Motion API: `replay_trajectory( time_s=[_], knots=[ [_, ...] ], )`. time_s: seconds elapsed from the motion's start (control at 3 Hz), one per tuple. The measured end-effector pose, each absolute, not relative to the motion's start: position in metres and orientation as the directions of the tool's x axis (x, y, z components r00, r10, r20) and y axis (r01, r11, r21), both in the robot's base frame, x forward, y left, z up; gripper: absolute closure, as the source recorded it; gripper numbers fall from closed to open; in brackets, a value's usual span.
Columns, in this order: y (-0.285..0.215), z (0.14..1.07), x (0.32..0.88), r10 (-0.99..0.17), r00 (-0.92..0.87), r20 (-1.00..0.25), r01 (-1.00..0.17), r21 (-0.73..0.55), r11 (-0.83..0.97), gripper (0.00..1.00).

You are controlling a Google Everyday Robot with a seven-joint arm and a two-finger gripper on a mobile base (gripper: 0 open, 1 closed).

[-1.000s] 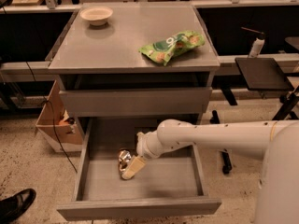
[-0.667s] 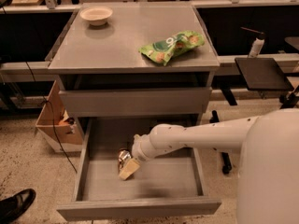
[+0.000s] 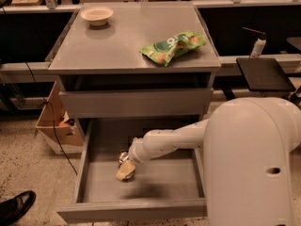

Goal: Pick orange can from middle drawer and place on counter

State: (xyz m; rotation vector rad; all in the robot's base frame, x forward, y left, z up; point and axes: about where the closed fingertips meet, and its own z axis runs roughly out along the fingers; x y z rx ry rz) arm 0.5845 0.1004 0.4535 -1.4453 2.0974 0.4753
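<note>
The middle drawer [image 3: 162, 187] stands pulled out below the counter [image 3: 122, 41]. The gripper [image 3: 126, 171] hangs low inside it, left of centre, against the orange can [image 3: 123, 157]. Only a shiny bit of the can shows, so I cannot tell its long axis or which way it points, but the gripper does not hold it.

We see a glossy white arm [image 3: 174, 140]: bulky rounded housing, one small dark hole, tapering segmented tube. Tan-tipped gripper [image 3: 125, 169] sits near the left edge of the open grey metal drawer [image 3: 160, 185].
</note>
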Motion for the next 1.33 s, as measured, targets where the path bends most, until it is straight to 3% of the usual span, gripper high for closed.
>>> replay_trajectory(
  time_s=[1.0,1.33],
  knots=[
    [0.121,0.390,0.592,-0.752,-0.337,-0.567,-0.924,0.046,0.379,0.00],
    [0.123,0.379,0.588,-0.756,-0.345,-0.557,-0.924,0.059,0.378,0.16]
  ],
)
